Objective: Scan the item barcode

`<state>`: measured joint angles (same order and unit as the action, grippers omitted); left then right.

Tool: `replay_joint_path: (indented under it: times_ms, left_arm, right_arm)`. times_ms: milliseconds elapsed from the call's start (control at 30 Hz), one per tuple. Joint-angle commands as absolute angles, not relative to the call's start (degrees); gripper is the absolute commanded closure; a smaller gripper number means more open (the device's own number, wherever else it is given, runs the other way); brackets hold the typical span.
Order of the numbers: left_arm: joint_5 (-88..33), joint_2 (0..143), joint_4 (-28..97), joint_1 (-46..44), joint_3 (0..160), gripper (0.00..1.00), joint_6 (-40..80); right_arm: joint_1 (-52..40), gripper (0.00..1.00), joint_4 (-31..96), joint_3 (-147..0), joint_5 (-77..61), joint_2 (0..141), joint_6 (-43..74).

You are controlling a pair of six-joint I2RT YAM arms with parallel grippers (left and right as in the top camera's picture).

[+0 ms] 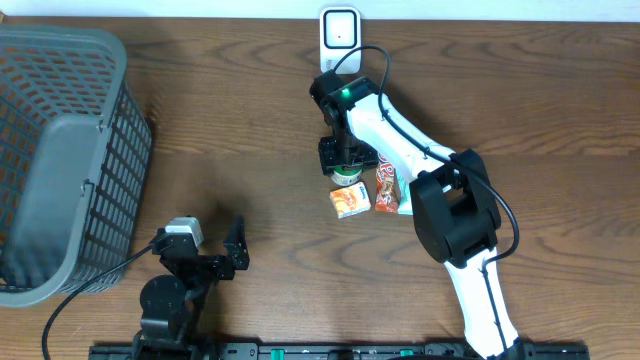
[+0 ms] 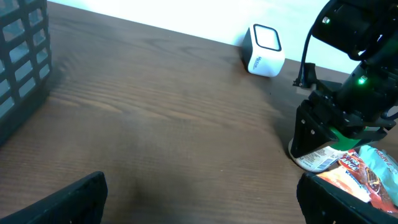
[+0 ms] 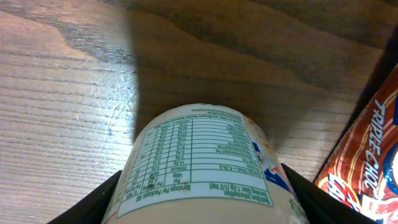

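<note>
A cream jar (image 3: pixel 199 162) with a green-printed nutrition label and a green lid (image 1: pixel 346 176) sits at mid-table. My right gripper (image 3: pixel 202 202) is shut on it, one black finger pressed to each side. In the left wrist view the jar's lower end (image 2: pixel 317 159) is at the table surface; whether it is lifted I cannot tell. The white barcode scanner (image 1: pixel 339 30) stands at the far edge, also visible in the left wrist view (image 2: pixel 264 48). My left gripper (image 2: pixel 202 205) hovers wide open and holds nothing, near the front left (image 1: pixel 215 255).
An orange box (image 1: pixel 350 201) and a red snack packet (image 1: pixel 387 188) lie right beside the jar. The packet also shows in the right wrist view (image 3: pixel 373 162). A grey mesh basket (image 1: pixel 60 150) fills the left side. The right arm's own cable (image 1: pixel 375 60) loops over it.
</note>
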<state>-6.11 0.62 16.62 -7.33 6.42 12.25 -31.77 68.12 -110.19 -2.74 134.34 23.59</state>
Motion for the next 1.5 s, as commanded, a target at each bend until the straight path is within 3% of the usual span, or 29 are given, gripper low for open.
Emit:
replay_joint_path:
  times_ms: [0,433,933,1233,1467]
  left_arm:
    - [-6.87,0.23,18.44,-7.18,5.67,0.02,12.78]
    - [-6.87,0.23,18.44,-7.18,5.67,0.02,12.78]
    - [-6.87,0.23,18.44,-7.18,5.67,0.02,12.78]
    - [-6.87,0.23,18.44,-7.18,5.67,0.02,12.78]
    - [-6.87,0.23,18.44,-7.18,5.67,0.02,12.78]
  right_arm:
    - [-31.48,0.44,69.08,-109.06,-2.04,135.02,23.05]
    - [-31.55,0.52,70.43,-110.54,-3.90,133.58,23.09]
    - [-31.73,0.60,65.82,-111.07,-4.25,120.66,23.09]
    - [-31.73,0.67,62.92,-111.07,5.91,113.21,23.07]
    - [-31.57,0.67,58.78,-111.07,10.92,111.96,21.98]
